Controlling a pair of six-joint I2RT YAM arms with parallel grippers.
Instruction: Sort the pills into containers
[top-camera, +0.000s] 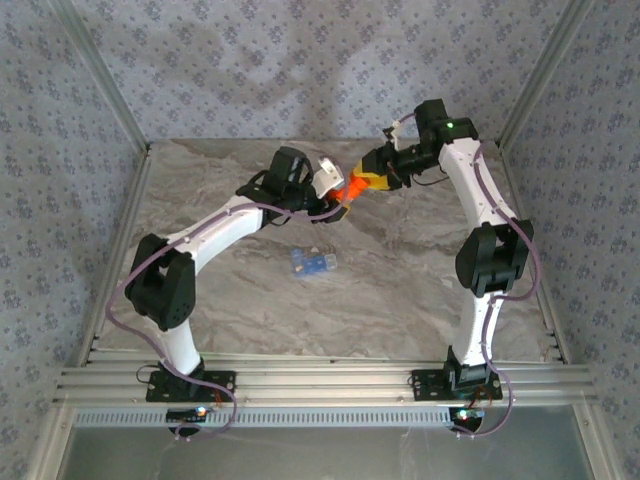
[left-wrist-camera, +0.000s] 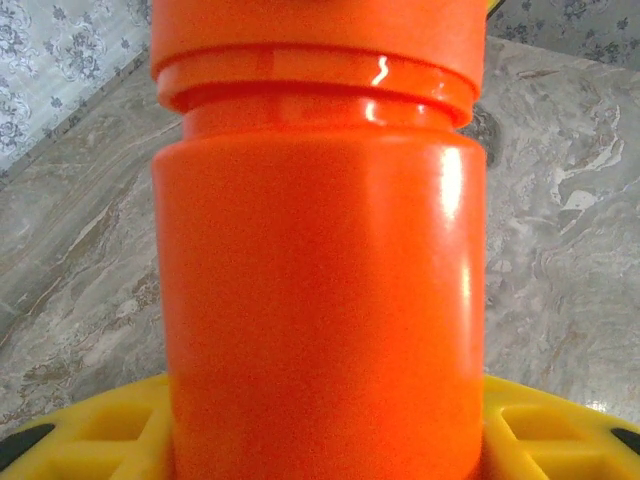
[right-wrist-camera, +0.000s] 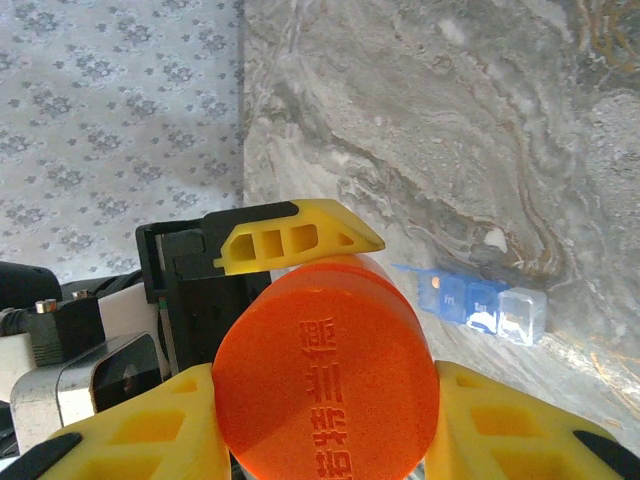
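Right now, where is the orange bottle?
In the top view the orange bottle is held above the far middle of the table, between the left gripper and the right gripper, beyond the blue pill box.

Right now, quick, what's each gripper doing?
Left gripper: closed on the body of the bright orange cylindrical plastic bottle.
Right gripper: closed on that bottle's round orange cap.

Bright even light, soft shadows, glare streaks on orange bottle (left-wrist-camera: 320, 280), grainy close-up.
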